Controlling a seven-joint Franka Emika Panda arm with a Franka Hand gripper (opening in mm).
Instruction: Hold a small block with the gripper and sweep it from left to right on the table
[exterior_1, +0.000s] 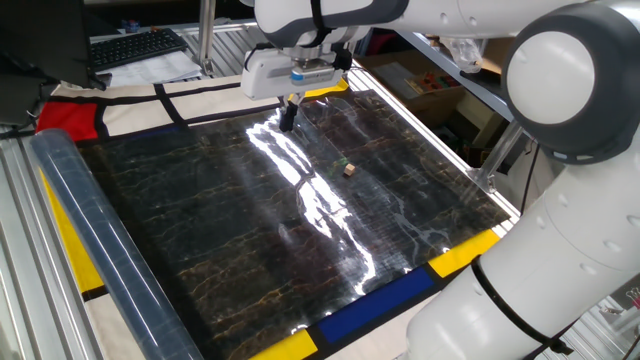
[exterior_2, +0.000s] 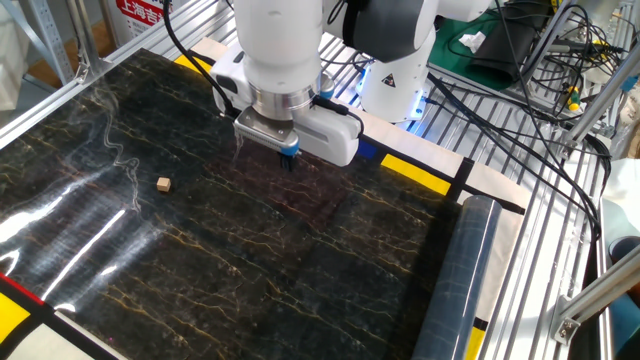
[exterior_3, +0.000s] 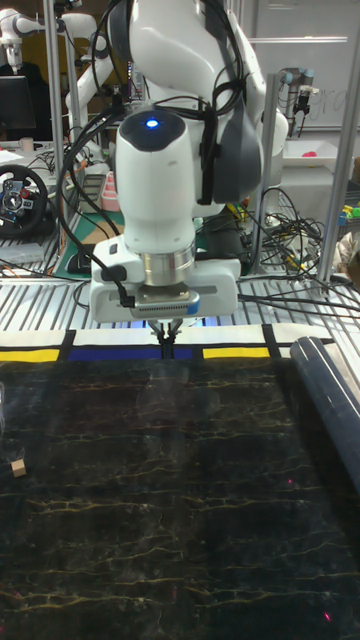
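The small block (exterior_1: 349, 169) is a tiny tan cube lying alone on the black marble table (exterior_1: 200, 240), toward the right side in this view. My gripper (exterior_1: 288, 120) hangs over the far middle of the table, well apart from the block, its dark fingers together with nothing between them. In the other fixed view the small block (exterior_2: 163, 184) lies left of the gripper (exterior_2: 288, 156), on the table (exterior_2: 300, 270). In the tall fixed view the small block (exterior_3: 17, 467) sits at the left edge and the gripper (exterior_3: 166, 346) hovers above the table (exterior_3: 180, 500) by its far border.
A clear plastic roll (exterior_1: 100, 250) lies along one side of the table, also in the other fixed view (exterior_2: 460, 280) and the tall view (exterior_3: 330, 400). Aluminium frame rails (exterior_2: 545, 240) and cables (exterior_2: 520, 110) surround the table. A keyboard (exterior_1: 140, 46) sits behind.
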